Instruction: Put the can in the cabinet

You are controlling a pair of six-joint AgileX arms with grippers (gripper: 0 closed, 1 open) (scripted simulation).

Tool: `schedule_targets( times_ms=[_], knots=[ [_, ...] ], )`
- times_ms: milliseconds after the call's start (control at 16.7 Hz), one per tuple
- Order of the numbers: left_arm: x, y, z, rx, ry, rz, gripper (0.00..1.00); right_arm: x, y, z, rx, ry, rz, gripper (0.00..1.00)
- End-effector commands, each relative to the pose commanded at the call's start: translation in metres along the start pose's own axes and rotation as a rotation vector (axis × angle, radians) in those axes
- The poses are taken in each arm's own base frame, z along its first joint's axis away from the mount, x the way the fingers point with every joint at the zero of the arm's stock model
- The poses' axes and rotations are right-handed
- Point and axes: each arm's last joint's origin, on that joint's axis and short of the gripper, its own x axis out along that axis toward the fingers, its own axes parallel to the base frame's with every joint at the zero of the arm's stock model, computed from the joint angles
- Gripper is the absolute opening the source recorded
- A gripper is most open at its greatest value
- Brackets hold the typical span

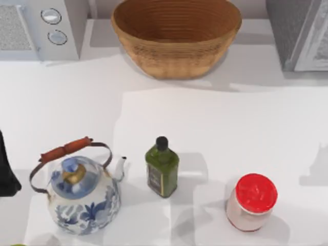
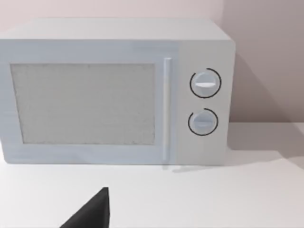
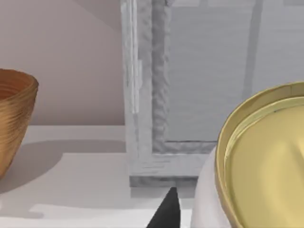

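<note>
Can [image 1: 251,201]: white with a gold end, held in the right gripper.
Cabinet [image 1: 300,33]: grey box at the far right corner; the right wrist view looks at its front [image 3: 209,71], and whether the door is open is hard to judge.
Right gripper [image 3: 166,213]: one dark fingertip shows in the wrist view; whether the jaws are apart or together, I cannot tell.
Left arm [image 1: 7,169]: parked at the left edge, beside the kettle [image 1: 82,192], camera facing the microwave [image 2: 114,90].
Neighbours: green bottle [image 1: 162,166] left of the red-lidded jar, well apart; basket [image 1: 177,36] far centre.
Step in hand: looks like the carry, can already picked up.
Next move: I'd say the right arm carries the can on to the cabinet.
</note>
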Motion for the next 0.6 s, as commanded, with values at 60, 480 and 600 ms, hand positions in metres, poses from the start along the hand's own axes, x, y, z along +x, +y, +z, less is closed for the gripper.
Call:
schedule_targets(
  times_ms=[60, 480, 600],
  knots=[
    [0.000, 0.000, 0.000, 0.000, 0.000, 0.000, 1.00, 0.001, 0.001, 0.015, -0.001, 0.007, 0.000, 0.00],
    [0.000, 0.000, 0.000, 0.000, 0.000, 0.000, 1.00, 0.025, 0.009, 0.158, -0.002, -0.035, 0.003, 0.00],
    [0.000, 0.000, 0.000, 0.000, 0.000, 0.000, 1.00, 0.032, 0.012, 0.187, -0.002, -0.050, 0.002, 0.00]
  ],
)
